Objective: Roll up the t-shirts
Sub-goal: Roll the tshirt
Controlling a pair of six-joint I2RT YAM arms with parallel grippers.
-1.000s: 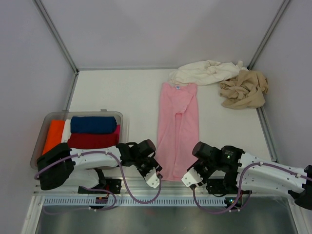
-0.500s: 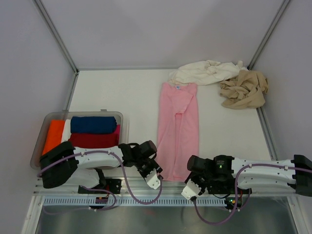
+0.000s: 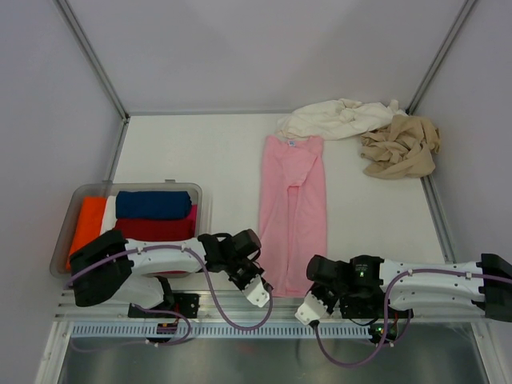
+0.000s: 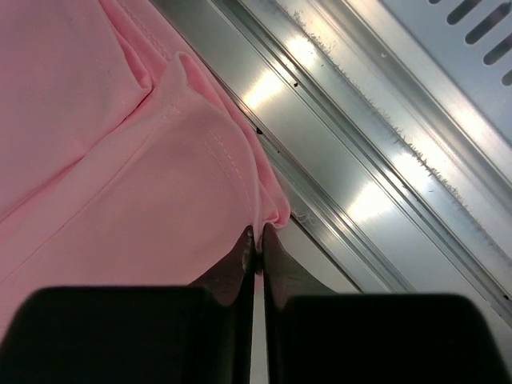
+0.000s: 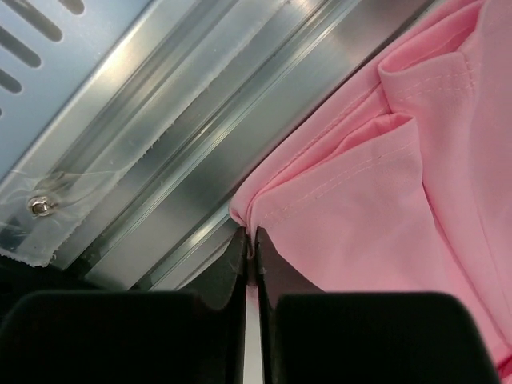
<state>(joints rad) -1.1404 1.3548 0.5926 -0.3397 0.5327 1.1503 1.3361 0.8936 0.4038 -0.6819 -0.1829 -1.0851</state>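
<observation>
The light pink t-shirt [image 3: 293,208], one of the t-shirts, lies folded into a long strip down the middle of the table. Its hem reaches the near edge. My left gripper [image 3: 259,291] is at the hem's near-left corner, and in the left wrist view the gripper [image 4: 258,233] is shut on a pinch of pink fabric [image 4: 144,160]. My right gripper [image 3: 308,308] is at the near-right corner, and its wrist view shows it [image 5: 250,233] shut on the pink hem [image 5: 384,200]. A cream-white t-shirt [image 3: 336,118] and a tan-beige one [image 3: 400,146] lie crumpled at the back right.
A clear grey tray [image 3: 70,213] at the left holds rolled blue [image 3: 154,204], red [image 3: 152,230] and orange [image 3: 88,222] garments. A metal rail [image 3: 240,328] runs along the near table edge just behind both grippers. Walls enclose the table on three sides.
Both grippers have closed on the pink shirt's near hem corners. The right arm swung lower along the near edge; the left gripper shifted slightly to the right along the rail.
</observation>
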